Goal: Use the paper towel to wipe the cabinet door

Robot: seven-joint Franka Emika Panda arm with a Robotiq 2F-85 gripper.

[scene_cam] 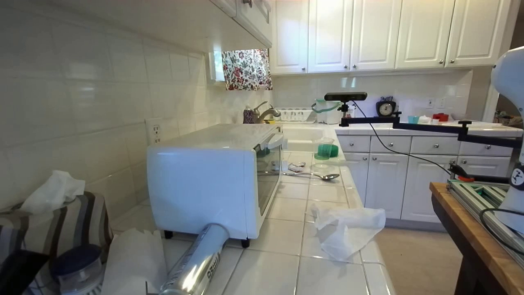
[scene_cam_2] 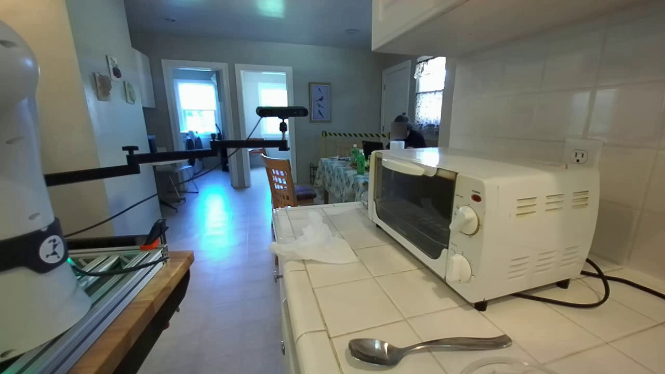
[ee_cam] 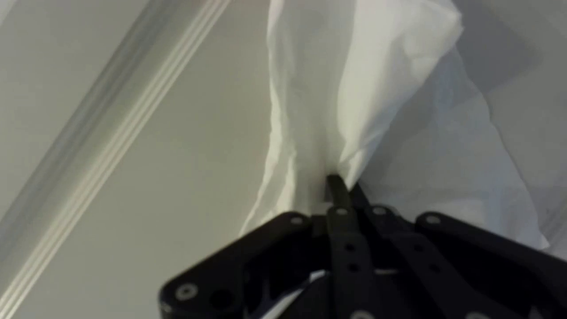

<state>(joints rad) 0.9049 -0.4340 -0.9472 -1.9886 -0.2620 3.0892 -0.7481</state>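
In the wrist view my gripper (ee_cam: 344, 188) is shut on a crumpled white paper towel (ee_cam: 305, 102). The fingertips pinch a fold of it, and the sheet spreads out above and to the right of them. Behind it is a pale flat panel (ee_cam: 195, 146) with a grooved moulding running diagonally at left, which looks like the cabinet door. The towel lies close to this panel; I cannot tell how much of it touches. My gripper and the held towel are out of view in both exterior views. White upper cabinet doors (scene_cam: 374, 35) show in an exterior view.
A loose white paper sheet (scene_cam: 350, 233) (scene_cam_2: 314, 244) lies on the tiled counter near its edge. A white toaster oven (scene_cam: 200, 184) (scene_cam_2: 535, 228) stands beside it. A spoon (scene_cam: 327, 177) (scene_cam_2: 382, 351) and black camera arm (scene_cam: 430, 126) (scene_cam_2: 176, 156) are also there.
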